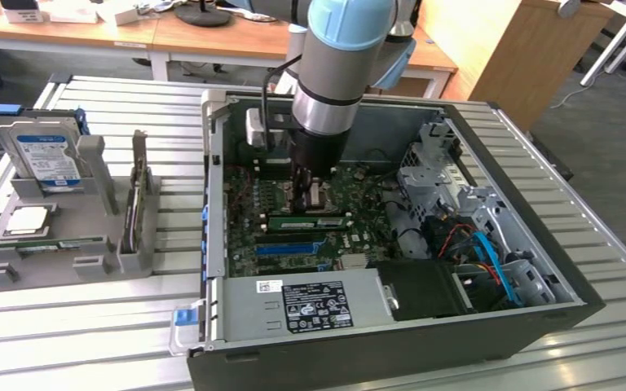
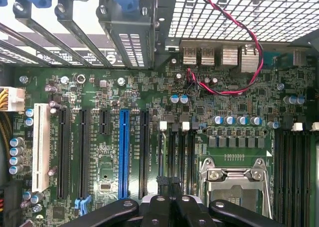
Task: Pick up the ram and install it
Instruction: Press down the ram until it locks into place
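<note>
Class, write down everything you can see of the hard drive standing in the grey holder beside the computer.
The hard drive is a flat, silvery metal box with a white and blue label on its face. It stands upright on edge, slotted into the grey holder, with blue plastic pieces at its upper corners. It sits at the exterior view's left, outside the open computer case. Only the holder appears to touch it.

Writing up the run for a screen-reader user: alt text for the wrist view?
The closed gripper hangs just above a motherboard, its black fingers over the memory slots beside the open metal processor socket. A blue expansion slot, a white one and several black ones run alongside, with a red-and-black twisted wire looping near the rear ports.
</note>
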